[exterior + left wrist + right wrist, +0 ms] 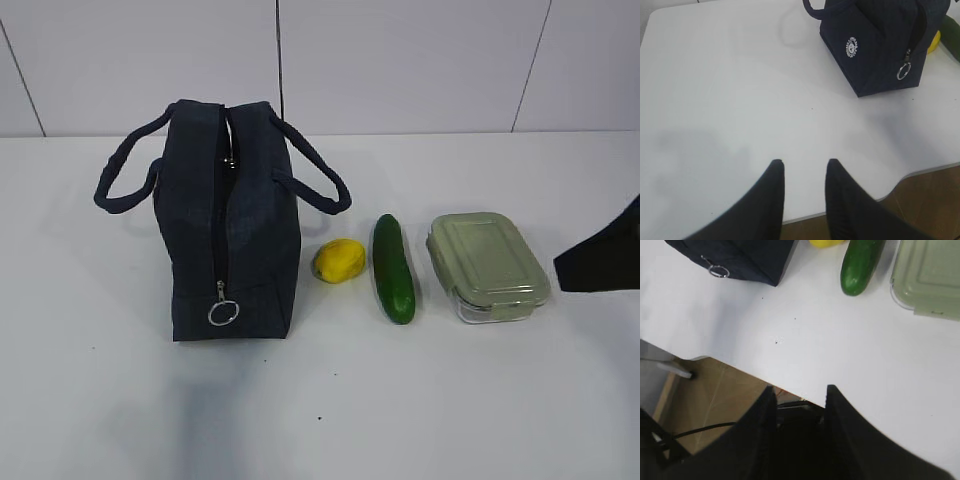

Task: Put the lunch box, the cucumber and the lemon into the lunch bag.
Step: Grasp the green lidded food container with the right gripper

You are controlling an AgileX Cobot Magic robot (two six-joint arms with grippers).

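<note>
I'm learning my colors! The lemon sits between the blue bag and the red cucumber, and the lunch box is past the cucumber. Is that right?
Almost. The cucumber is dark green, not red, as the exterior view shows. The lemon does sit between the blue bag and the cucumber, and the lunch box is past the cucumber.

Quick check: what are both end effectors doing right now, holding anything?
Left end effector: open, holding nothing, above bare table.
Right end effector: open, holding nothing, at the table edge.

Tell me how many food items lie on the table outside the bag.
2: the lemon beside the lunch bag, and the cucumber between it and the lunch box. The bag may hide more.
</note>
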